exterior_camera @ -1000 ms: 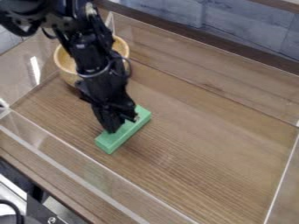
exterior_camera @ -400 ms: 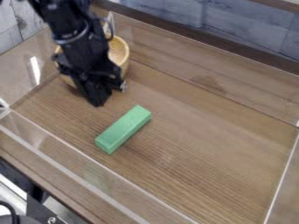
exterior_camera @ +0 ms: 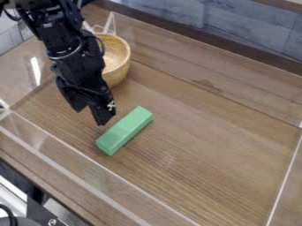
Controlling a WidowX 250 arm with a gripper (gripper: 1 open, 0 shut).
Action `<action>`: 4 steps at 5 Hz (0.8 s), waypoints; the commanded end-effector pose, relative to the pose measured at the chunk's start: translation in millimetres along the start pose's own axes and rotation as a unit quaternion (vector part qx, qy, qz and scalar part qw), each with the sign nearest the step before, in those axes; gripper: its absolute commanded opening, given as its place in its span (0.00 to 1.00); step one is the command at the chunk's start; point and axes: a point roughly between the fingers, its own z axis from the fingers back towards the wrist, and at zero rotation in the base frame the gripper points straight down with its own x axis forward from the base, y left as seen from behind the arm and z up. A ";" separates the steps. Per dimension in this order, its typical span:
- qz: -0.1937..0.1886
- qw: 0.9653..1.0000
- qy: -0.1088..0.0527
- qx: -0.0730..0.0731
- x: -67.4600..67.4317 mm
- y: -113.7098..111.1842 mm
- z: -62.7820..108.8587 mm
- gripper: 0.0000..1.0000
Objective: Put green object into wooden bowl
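The green object (exterior_camera: 125,129), a flat bright green bar, lies on the wooden tabletop near the middle, angled from lower left to upper right. The wooden bowl (exterior_camera: 115,55), round and light tan, stands at the back left, and the black arm partly covers its left side. My gripper (exterior_camera: 92,104) hangs just left of and slightly behind the green object's upper end. Its dark fingers are spread apart with nothing between them, and it does not touch the bar. I cannot see inside the bowl well enough to tell what it holds.
Clear plastic walls (exterior_camera: 71,163) fence the tabletop on the front, left and right. A grey panelled wall (exterior_camera: 236,35) runs behind. Bare wood surface (exterior_camera: 224,150) stretches to the right of the bar.
A second ago the gripper was down on the bar. It lifted away toward the bowl without it, then came back down left of the bar with its fingers now apart. The bar stayed put.
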 end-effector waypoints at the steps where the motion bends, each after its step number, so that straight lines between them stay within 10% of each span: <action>1: -0.004 1.000 -0.006 0.005 7.5 5.4 -11.2 1.00; 4: -0.013 1.000 0.004 -0.001 12.7 -13.7 -37.4 1.00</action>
